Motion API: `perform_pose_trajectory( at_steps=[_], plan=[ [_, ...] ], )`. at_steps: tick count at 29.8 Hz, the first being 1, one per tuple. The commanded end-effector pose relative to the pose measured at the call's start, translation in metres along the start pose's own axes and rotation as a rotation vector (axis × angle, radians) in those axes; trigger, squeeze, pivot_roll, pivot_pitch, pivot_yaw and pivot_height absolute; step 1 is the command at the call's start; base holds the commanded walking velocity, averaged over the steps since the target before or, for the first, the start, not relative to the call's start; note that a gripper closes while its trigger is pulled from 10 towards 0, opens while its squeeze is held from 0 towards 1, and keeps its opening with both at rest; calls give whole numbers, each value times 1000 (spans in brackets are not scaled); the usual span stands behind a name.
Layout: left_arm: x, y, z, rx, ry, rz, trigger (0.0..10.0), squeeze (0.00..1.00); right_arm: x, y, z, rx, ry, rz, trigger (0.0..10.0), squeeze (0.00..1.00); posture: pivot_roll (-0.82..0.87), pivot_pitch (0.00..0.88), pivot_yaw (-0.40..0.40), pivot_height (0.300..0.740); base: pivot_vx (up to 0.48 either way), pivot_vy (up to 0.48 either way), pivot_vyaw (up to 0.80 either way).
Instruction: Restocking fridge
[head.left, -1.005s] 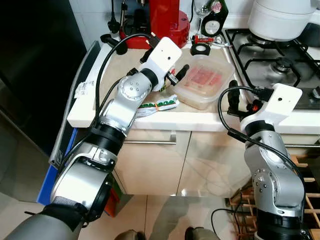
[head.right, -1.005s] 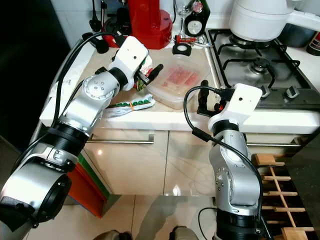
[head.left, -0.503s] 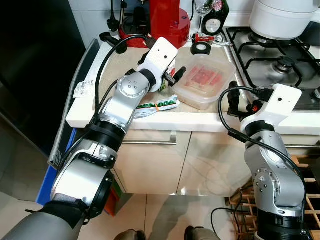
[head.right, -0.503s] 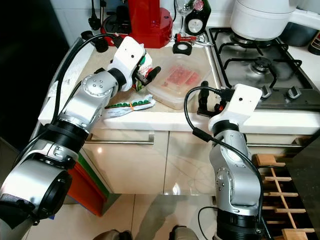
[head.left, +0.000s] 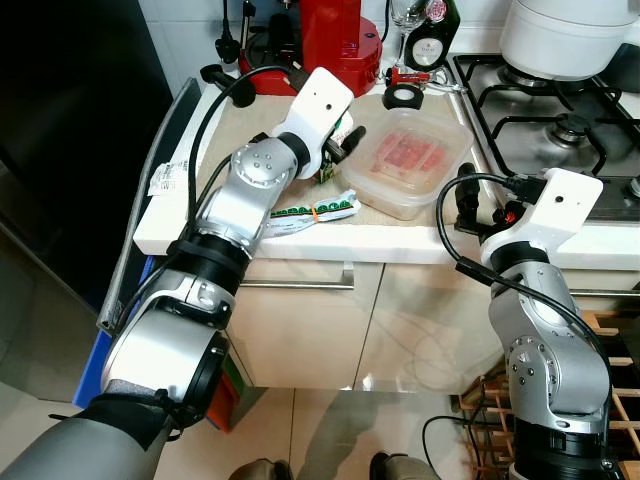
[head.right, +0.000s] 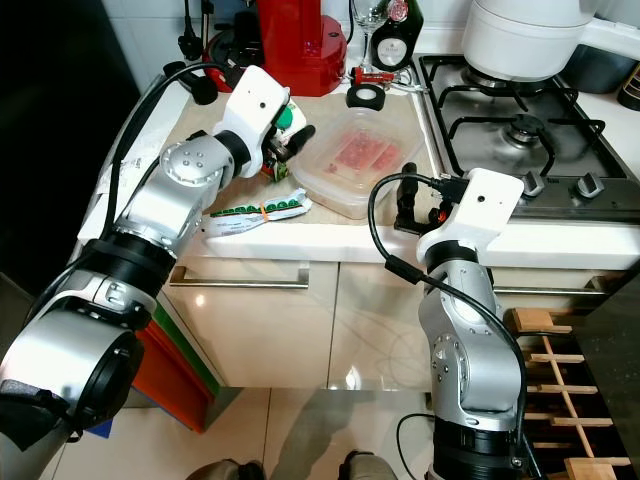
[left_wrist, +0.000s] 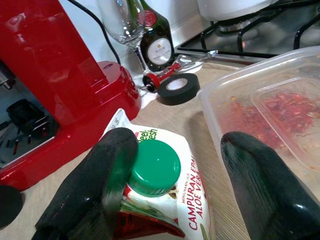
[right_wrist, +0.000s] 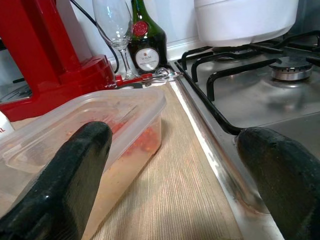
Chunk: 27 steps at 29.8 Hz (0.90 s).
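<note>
Left tool (left_wrist: 172, 170) open, straddling green-capped carton (left_wrist: 160, 190)

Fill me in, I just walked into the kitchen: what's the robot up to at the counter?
The left gripper is open around a green-capped carton on the counter, one finger against the cap, not yet closed. Beside it sits a plastic tub of red food. The right gripper hovers open between that tub and the stove.
</note>
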<state>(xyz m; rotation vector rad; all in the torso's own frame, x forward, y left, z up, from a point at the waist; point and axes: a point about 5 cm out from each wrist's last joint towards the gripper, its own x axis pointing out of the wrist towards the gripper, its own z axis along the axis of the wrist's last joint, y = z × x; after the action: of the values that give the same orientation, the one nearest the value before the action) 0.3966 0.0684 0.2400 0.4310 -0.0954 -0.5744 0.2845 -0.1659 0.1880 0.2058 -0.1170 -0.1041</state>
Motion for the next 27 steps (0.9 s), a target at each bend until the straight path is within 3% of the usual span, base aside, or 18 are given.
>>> perform_pose_trajectory(
  at_steps=[1, 12, 15, 16, 20, 21, 27],
  plan=[
    [1, -3, -8, -12, 47, -35, 0, 0, -1, 1, 4, 6, -9, -1, 10000, 0, -219, 87, 50, 740, 0, 0, 0],
    [-1, -11, -10, 86, 33, -93, 0, 0, -1, 1, 2, 5, -5, -3, 10000, 0, -216, 88, 48, 740, 0, 0, 0],
    [-2, -14, -7, 67, 0, -115, 0, 0, -1, 0, 2, 4, -3, -3, 10000, 0, -215, 84, 46, 740, 0, 0, 0],
    [-3, -12, 4, 42, -68, -103, 0, 0, -1, 0, 1, 3, -3, -2, 10000, 0, -214, 83, 45, 740, 0, 0, 0],
    [-6, -4, 19, 6, -146, -74, 0, 0, 0, 1, 1, 1, -3, 1, 10000, 0, -210, 73, 42, 740, 0, 0, 0],
    [-9, 3, 29, -14, -206, -49, 0, 0, 1, 1, 1, 0, -4, 2, 10000, 0, -206, 67, 40, 740, 0, 0, 0],
    [-15, 14, 39, -26, -279, -5, 0, 0, 3, 2, -1, -3, -4, 10, 10000, 0, -198, 52, 34, 740, 0, 0, 0]
  ],
)
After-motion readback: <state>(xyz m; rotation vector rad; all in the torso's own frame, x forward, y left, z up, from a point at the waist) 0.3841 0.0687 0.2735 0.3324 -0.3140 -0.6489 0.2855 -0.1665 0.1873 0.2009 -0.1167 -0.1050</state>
